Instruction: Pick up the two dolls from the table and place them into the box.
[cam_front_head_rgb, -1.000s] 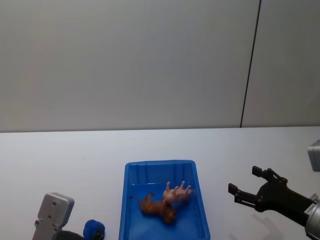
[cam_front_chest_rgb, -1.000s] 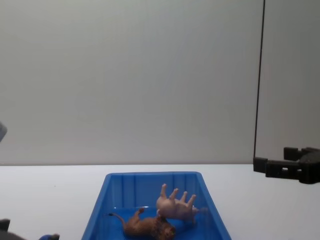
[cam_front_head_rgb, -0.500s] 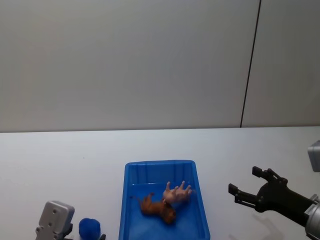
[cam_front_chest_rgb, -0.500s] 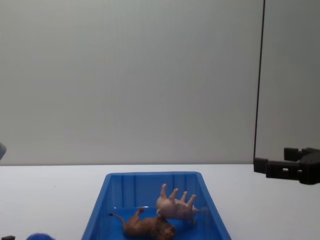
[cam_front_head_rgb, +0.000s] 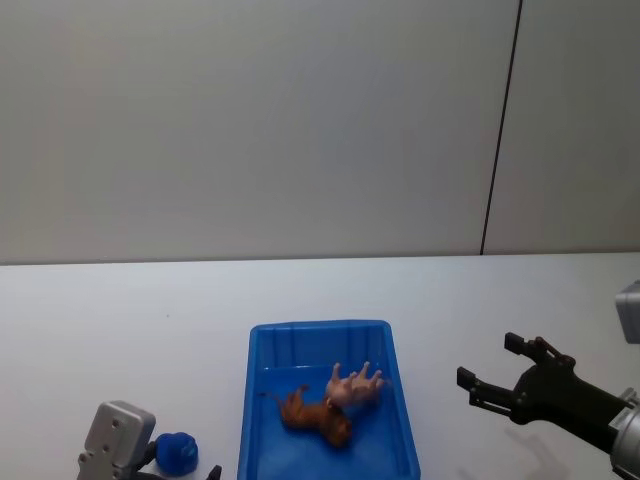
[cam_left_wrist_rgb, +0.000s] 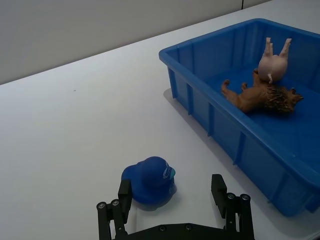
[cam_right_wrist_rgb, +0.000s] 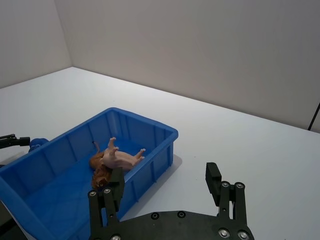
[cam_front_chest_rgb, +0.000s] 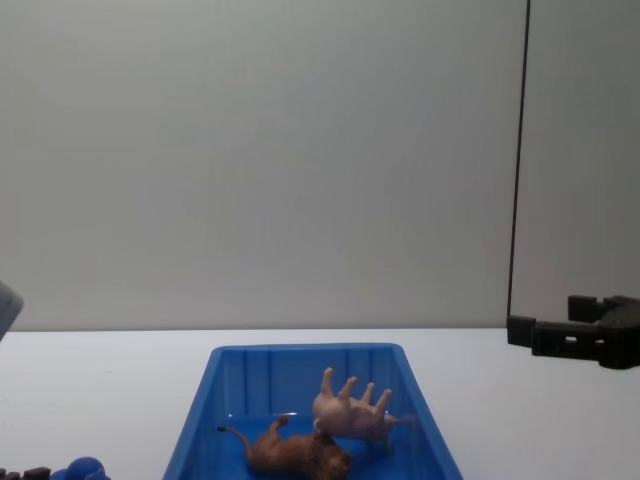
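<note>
Nearest, the left pincer (cam_left_wrist_rgb: 175, 220) hangs spread and empty over the desk (cam_left_wrist_rgb: 75, 125), just short of a blue toy (cam_left_wrist_rgb: 148, 179); the right pincer (cam_front_head_rgb: 497, 382), spread too, hovers beside the box (cam_front_head_rgb: 262, 420); inside lie lion (cam_front_head_rgb: 315, 414) and pig (cam_front_head_rgb: 355, 385), touching; placing looks unfinished, so I judge picking up the blue toy comes next.

The box (cam_front_head_rgb: 262, 420) runs off the bottom edge in the head view, so its near wall isn't visible, and the chest view cuts it even earlier. The left gripper (cam_left_wrist_rgb: 173, 197) is mostly out of the head and chest views, just a grey housing corner showing; its own wrist camera crops the fingers at the base. The right gripper (cam_front_chest_rgb: 560, 327) gets clipped by the right edge in the chest view. The lion (cam_front_chest_rgb: 290, 452) has its head clear of the pig (cam_front_chest_rgb: 350, 412), so you can see it. The blue toy (cam_front_chest_rgb: 80, 470) is half cut off there too.
</note>
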